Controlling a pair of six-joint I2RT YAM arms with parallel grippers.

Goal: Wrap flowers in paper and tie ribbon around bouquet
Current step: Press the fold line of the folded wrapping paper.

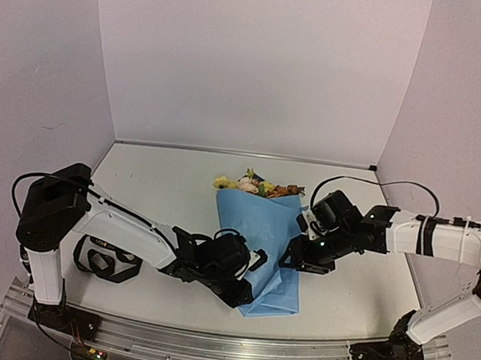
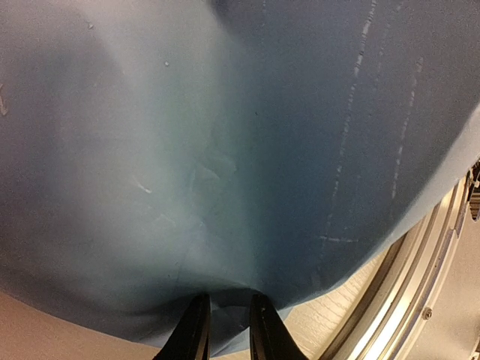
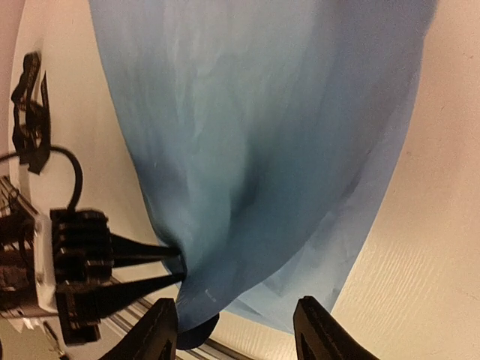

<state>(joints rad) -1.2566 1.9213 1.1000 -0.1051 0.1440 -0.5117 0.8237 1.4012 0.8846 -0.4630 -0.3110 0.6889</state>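
On the white table (image 1: 164, 182), left end effector (image 2: 229, 301) seemingly pinches the paper (image 1: 257, 225); right end effector (image 3: 236, 306) stands apart.

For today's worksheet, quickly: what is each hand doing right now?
Left hand: closed on the paper.
Right hand: open, holding nothing.

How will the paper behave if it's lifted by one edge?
Probably floppy: the paper drapes in soft folds from where the left gripper pinches it. Likely light and tear-prone too, since it shows creases.
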